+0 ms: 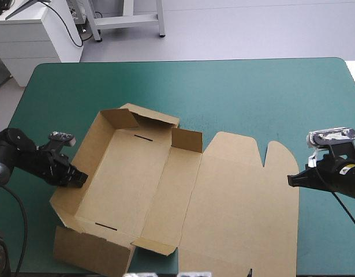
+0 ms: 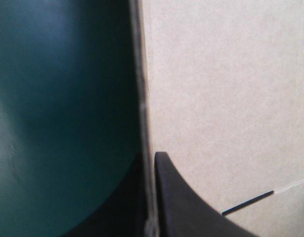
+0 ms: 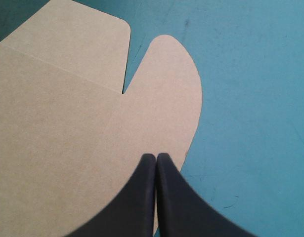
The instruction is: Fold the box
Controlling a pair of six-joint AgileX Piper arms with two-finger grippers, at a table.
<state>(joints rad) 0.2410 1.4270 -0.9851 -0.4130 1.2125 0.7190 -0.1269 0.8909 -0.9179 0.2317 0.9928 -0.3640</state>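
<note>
While left gripper [image 1: 79, 178] clamps box [image 1: 128, 173] left wall, right gripper [image 1: 292, 180] hovers well above lid edge, fingers together.

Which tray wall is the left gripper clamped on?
The long wall farthest from the flat lid: the left gripper is shut on its top edge. No gripper touches the tray's other walls.

no text, label, brand, number or sign can be read in any of the views. the brown board of the box [image 1: 235, 196] is seen to be plain and unprinted.
</note>
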